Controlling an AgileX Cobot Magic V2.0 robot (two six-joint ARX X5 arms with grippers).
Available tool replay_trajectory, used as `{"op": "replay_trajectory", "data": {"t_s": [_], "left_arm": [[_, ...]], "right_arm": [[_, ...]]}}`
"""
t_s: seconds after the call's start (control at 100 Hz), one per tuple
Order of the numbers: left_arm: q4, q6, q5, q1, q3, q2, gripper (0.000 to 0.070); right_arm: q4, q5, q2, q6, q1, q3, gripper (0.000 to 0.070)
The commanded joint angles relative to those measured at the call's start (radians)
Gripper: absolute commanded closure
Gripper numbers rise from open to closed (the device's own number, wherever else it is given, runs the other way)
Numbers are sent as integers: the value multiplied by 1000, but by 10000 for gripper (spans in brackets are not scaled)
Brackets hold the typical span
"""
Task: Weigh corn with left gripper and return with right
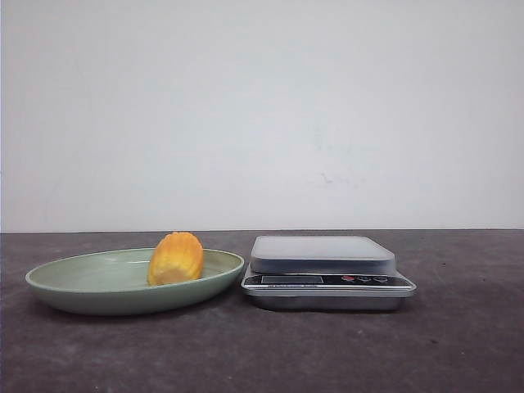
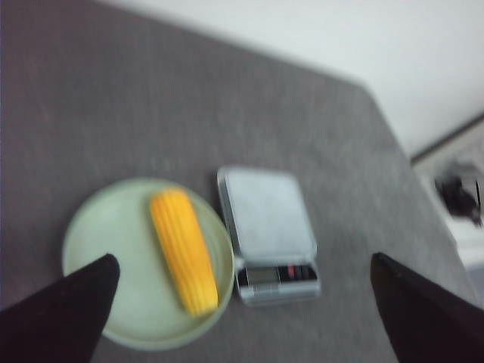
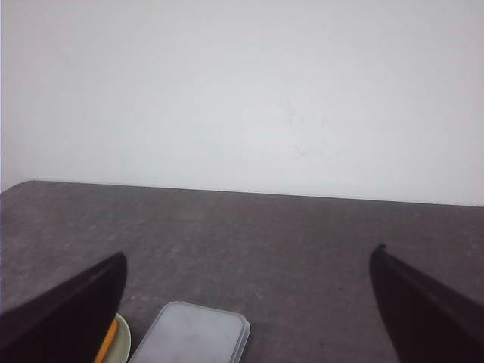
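Observation:
The yellow-orange corn (image 1: 176, 258) lies in a pale green plate (image 1: 82, 282) on the left of the dark table. Beside the plate on the right stands a silver kitchen scale (image 1: 323, 255) with nothing on its platform. Neither arm shows in the front view. In the left wrist view the corn (image 2: 184, 249) lies lengthwise in the plate (image 2: 106, 242), far below my left gripper (image 2: 243, 268), whose fingers are spread wide open and hold nothing. My right gripper (image 3: 247, 261) is also open and holds nothing, high over the table, with the scale (image 3: 193, 334) and a sliver of the corn (image 3: 106, 344) below it.
A white wall rises behind the table. In the left wrist view the table's far edge (image 2: 393, 128) shows, and beyond it a pale surface with dark cables (image 2: 460, 193). Bare dark tabletop (image 1: 458, 327) lies to the right of the scale and in front of it.

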Motion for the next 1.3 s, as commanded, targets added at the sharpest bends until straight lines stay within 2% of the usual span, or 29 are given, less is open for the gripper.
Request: {"op": "replay_trajectory", "data": {"t_s": [0.0, 0.24, 0.36, 0.51, 0.87, 0.9, 0.92, 0.94, 0.98, 0.99, 1.02, 1.05, 1.29], "left_arm": [[18, -17, -1, -35, -9, 63, 81], [78, 6, -93, -166, -21, 357, 80], [163, 5, -95, -195, -21, 506, 78], [238, 2, -93, -233, -21, 666, 74], [275, 8, -97, -301, -21, 908, 82], [272, 14, -99, -305, -21, 917, 141], [270, 18, -100, -306, -21, 921, 218], [266, 26, -100, -309, -21, 921, 336], [257, 55, -99, -313, -21, 921, 653], [256, 63, -100, -315, -21, 921, 700], [254, 79, -100, -317, -21, 917, 666], [250, 97, -101, -318, -20, 910, 700], [256, 111, -83, -319, 13, 747, 700]], "right_arm": [[3, -3, 10, -10, 2, 12, 46], [-43, 0, 31, -10, 2, 11, 47], [-85, 1, 37, -10, 2, 11, 53], [-127, 1, 37, -8, 2, 10, 121], [-169, 0, 34, -10, 2, 10, 124], [-168, 0, 34, -10, 2, 10, 125], [-168, 0, 34, -10, 2, 10, 127], [-168, 0, 34, -10, 2, 10, 127], [-168, 0, 34, -10, 2, 10, 127], [-168, 0, 34, -10, 2, 10, 127], [-168, 0, 34, -11, 2, 10, 127], [-167, 0, 34, -10, 2, 10, 127], [-167, 0, 34, -10, 2, 10, 127]]}}
